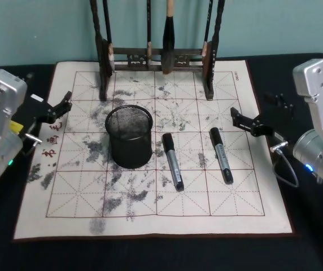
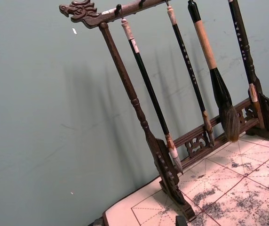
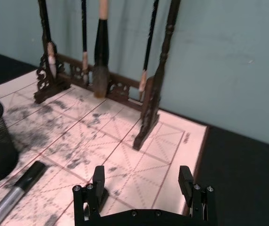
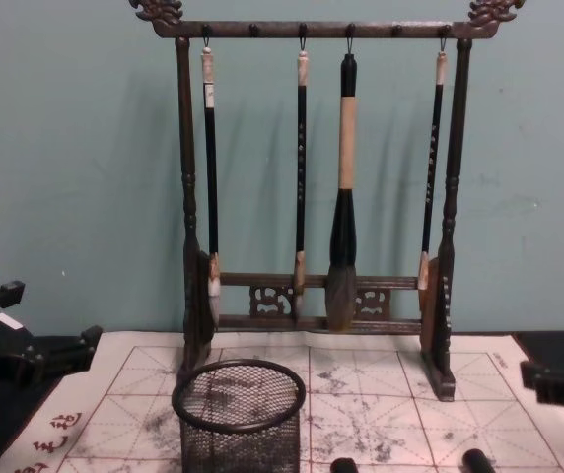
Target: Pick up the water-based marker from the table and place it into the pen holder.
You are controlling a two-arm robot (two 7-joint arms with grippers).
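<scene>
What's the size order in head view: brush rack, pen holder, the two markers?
1. brush rack, largest even with its top cut off
2. pen holder
3. left marker and right marker: they look alike, so no ranking

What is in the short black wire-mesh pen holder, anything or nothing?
Nothing. The black wire-mesh pen holder shows a bare inside; two black-capped grey markers lie outside on the white gridded mat.

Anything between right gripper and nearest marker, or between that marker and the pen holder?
Nothing visible blocks the open right gripper from the right marker. The left marker lies between it and the pen holder. The left gripper idles at left.
</scene>
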